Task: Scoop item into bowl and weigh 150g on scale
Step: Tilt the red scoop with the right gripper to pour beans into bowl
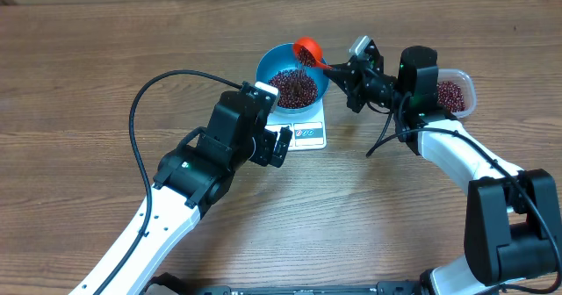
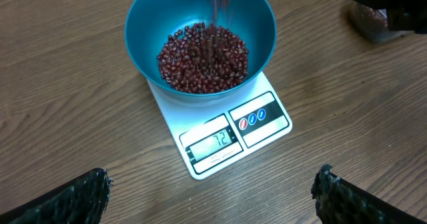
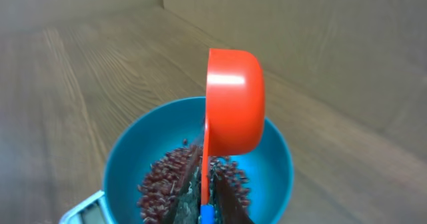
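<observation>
Beans (image 2: pixel 203 57), dark red-brown, are poured into a round blue bowl (image 2: pixel 137 31) on a white scale (image 2: pixel 167 104) from a red-orange plastic scoop (image 3: pixel 233 107) pinched by the right gripper (image 1: pixel 338 67); left gripper (image 2: pixel 210 194) spread. Overshoot is risked by fast tipping.

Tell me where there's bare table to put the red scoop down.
Bare table lies far left of the bowl, and in front of the scale between the left arm and right arm. Crowded: the open left gripper hangs beside the scale, and the right gripper, scoop and tub fill the bowl's right side.
</observation>
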{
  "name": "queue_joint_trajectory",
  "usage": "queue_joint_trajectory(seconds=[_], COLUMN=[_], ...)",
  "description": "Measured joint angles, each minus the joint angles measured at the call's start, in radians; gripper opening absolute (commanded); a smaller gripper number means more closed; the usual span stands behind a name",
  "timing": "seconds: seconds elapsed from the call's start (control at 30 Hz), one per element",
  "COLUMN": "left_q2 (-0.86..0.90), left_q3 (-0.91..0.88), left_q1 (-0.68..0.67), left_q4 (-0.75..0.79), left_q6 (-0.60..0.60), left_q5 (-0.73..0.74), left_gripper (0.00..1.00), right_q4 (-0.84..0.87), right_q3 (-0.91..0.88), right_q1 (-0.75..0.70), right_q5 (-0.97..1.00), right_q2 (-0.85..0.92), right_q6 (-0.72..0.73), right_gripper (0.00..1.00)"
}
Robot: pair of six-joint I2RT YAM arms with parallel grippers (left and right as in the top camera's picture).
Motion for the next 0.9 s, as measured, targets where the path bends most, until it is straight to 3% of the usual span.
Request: queue_joint_trajectory(seconds=[0.33,0.9], left_q2=[0.0,0.0], left_q3=[0.0,0.0], left_q1=[0.0,0.0], left_q4=[0.0,0.0], left_q6=[0.0,0.0], left_q5=[0.0,0.0], left_gripper=[1.0,1.0], right_q4=[0.034,0.066], right_q3=[0.0,0.0], right_q1=[0.0,0.0], right_q5=[0.031,0.036], right_q2=[0.0,0.0], right_q6=[-0.123,-0.106], right_gripper=[0.04,0.04])
